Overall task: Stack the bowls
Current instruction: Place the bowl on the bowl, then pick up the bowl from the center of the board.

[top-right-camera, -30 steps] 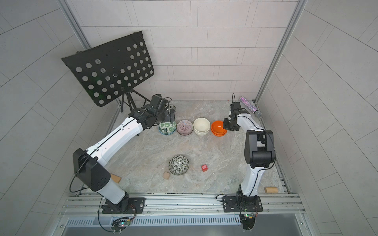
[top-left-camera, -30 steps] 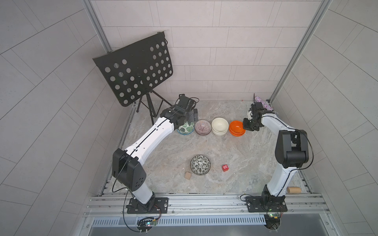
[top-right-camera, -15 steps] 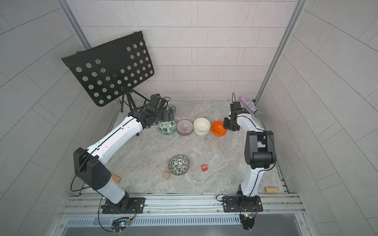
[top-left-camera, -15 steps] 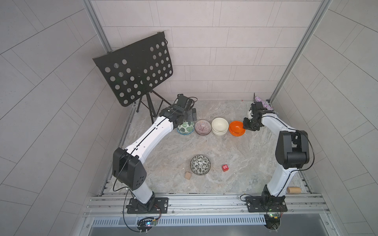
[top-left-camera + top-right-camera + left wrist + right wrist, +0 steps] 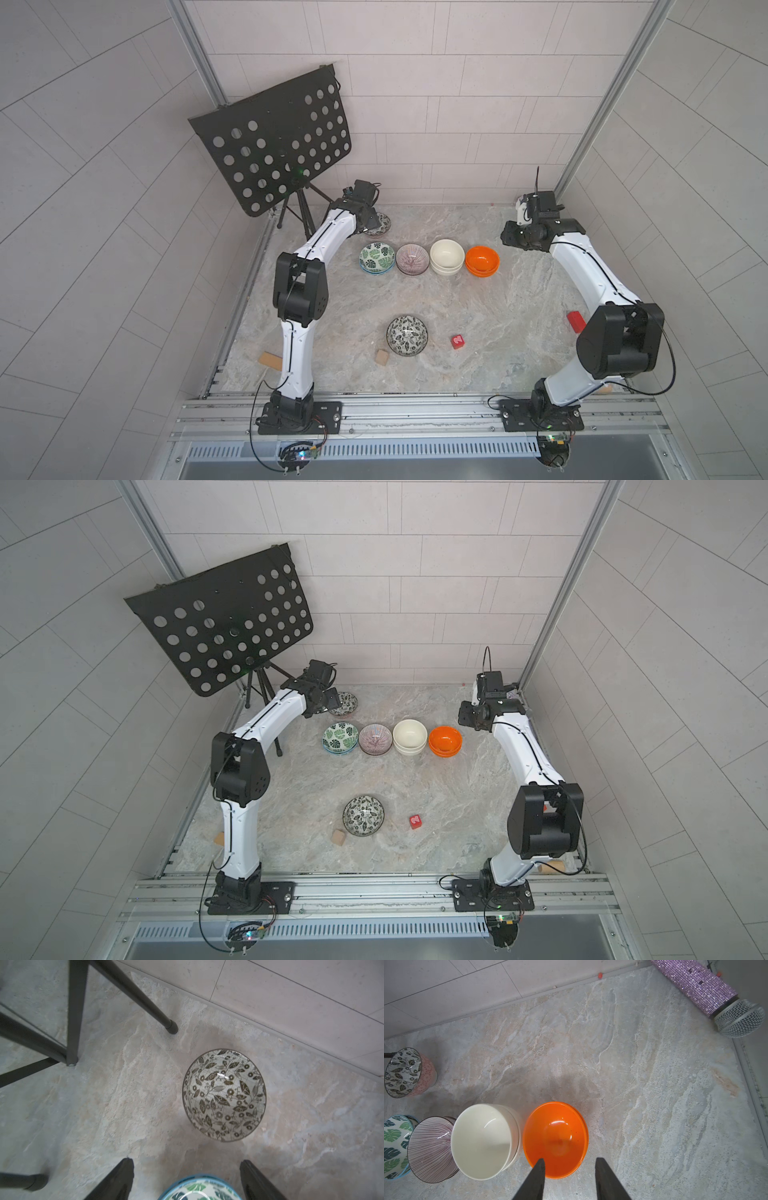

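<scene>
Left claw (image 5: 186, 1161) spread above marble tabletop (image 5: 99, 1109); tiled walls (image 5: 291, 997).

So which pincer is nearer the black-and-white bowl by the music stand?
Left. The left pincer hovers beside that bowl; the right pincer is by the orange bowls.

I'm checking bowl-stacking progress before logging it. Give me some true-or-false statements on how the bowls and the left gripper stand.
1. The orange bowls are nested at the row's end nearest the right arm. True.
2. The two black-and-white leaf bowls are stacked. False: the front leaf bowl and the back leaf bowl stand far apart.
3. The left gripper holds a bowl. False: it is open and empty.
4. The red cube lies apart from the front leaf bowl. True.
5. The cream bowls sit between the purple-striped bowls and the orange bowls. True.
</scene>
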### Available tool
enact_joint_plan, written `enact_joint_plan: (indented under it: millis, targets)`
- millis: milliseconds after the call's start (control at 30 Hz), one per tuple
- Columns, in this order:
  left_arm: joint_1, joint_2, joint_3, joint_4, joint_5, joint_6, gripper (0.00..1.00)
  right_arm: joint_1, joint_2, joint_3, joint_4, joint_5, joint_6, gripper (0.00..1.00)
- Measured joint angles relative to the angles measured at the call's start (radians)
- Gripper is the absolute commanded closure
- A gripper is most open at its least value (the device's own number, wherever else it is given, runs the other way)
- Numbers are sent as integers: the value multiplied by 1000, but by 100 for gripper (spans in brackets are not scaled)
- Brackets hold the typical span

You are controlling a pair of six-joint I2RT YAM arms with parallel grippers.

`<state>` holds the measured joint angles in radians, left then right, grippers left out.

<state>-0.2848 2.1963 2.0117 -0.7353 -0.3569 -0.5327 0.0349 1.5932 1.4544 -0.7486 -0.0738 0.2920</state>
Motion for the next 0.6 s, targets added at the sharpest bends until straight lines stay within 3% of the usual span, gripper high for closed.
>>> enact_joint_plan:
  millis: [233,600]
  targets:
    - [11,149,113,-14,-17,-55,29,37,0,0,0,2,-9,56]
    - [37,239,123,13,-16,-108,47,50,0,-2,4,2,-14,57]
